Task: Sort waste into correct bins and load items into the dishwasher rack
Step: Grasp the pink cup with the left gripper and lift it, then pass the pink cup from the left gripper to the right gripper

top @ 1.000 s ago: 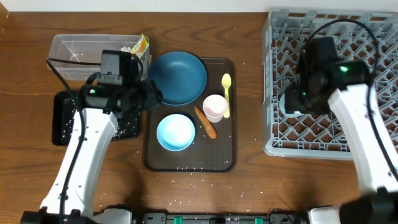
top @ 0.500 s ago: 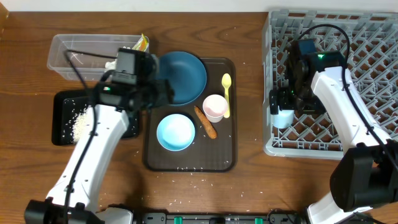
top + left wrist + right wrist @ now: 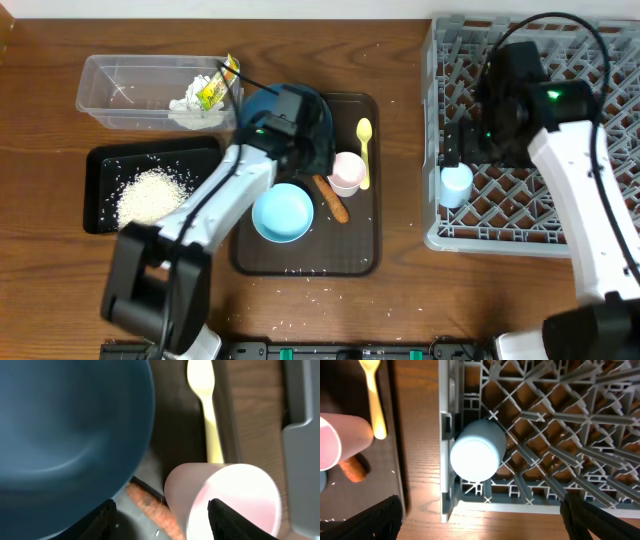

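My left gripper [image 3: 318, 160] [image 3: 162, 521] is open and empty, low over the brown serving tray, with the carrot piece [image 3: 330, 198] [image 3: 149, 506] between its fingers. The pale pink cup [image 3: 347, 172] [image 3: 235, 500] is by its right finger and the dark-blue plate [image 3: 262, 105] [image 3: 65, 435] by its left. The yellow spoon [image 3: 364, 150] [image 3: 205, 400] lies beyond, and the light-blue bowl [image 3: 282, 213] is nearer the front. My right gripper [image 3: 458, 150] [image 3: 482, 520] is open and empty above the small blue cup [image 3: 456, 185] [image 3: 475, 452]. The cup stands upside down in the grey rack's [image 3: 540, 130] [image 3: 560, 435] front left corner.
The clear tub [image 3: 120, 75] holds the tissue [image 3: 190, 105] and the yellow-green wrapper [image 3: 210, 92]. The black tray [image 3: 100, 165] holds a heap of rice [image 3: 150, 195]. Loose grains lie on the brown serving tray [image 3: 300, 258] and on the table in front of it.
My left arm has swung right from the black tray to over the plate and carrot. My right gripper has let go of the blue cup in the rack and pulled back.
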Motion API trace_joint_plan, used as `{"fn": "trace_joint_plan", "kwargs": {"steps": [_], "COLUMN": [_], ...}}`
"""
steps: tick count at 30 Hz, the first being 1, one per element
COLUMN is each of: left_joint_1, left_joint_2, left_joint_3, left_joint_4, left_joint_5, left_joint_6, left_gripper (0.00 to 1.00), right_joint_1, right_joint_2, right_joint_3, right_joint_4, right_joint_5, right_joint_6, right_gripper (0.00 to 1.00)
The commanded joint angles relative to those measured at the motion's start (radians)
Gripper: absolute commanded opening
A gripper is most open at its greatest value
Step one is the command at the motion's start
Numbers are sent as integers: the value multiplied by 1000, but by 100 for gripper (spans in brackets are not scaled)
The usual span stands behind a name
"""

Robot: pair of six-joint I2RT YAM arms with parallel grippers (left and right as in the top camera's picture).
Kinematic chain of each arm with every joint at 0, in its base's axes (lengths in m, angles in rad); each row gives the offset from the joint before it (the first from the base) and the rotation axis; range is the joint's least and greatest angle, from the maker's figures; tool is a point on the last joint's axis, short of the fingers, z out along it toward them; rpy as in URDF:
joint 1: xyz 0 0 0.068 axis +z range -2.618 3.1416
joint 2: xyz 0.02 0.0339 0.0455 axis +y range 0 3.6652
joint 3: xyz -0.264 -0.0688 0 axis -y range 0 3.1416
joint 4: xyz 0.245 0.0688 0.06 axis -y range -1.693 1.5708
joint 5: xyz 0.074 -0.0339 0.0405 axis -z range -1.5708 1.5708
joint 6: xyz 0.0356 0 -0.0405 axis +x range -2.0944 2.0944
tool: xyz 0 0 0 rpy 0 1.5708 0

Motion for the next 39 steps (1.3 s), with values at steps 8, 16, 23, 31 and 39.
{"fn": "trace_joint_plan", "kwargs": {"steps": [8, 16, 23, 31, 39], "left_joint_1": [-23, 129, 366, 449, 449], "left_joint_2": [28, -79, -214, -258, -258], "left_joint_3": [-11, 26, 27, 27, 27], "left_joint_4": [7, 11, 18, 19, 38], "left_joint_5": [2, 464, 993, 1201, 1294], "left_joint_6": [-65, -87, -88, -139, -181], "left_gripper": [6, 6, 7, 6, 6], "right_joint_1": [2, 4, 4, 65, 183], "right_joint_2": [-3, -3, -3, -3, 6], "right_joint_3": [14, 6, -11, -28, -35], "right_joint_4": [11, 132, 365, 574, 674], "right_joint_5": [-1, -322, -952, -1187, -1170], "right_joint_6": [-10, -146, -354, -396, -395], "right_gripper": [99, 99, 99, 99, 92]}}
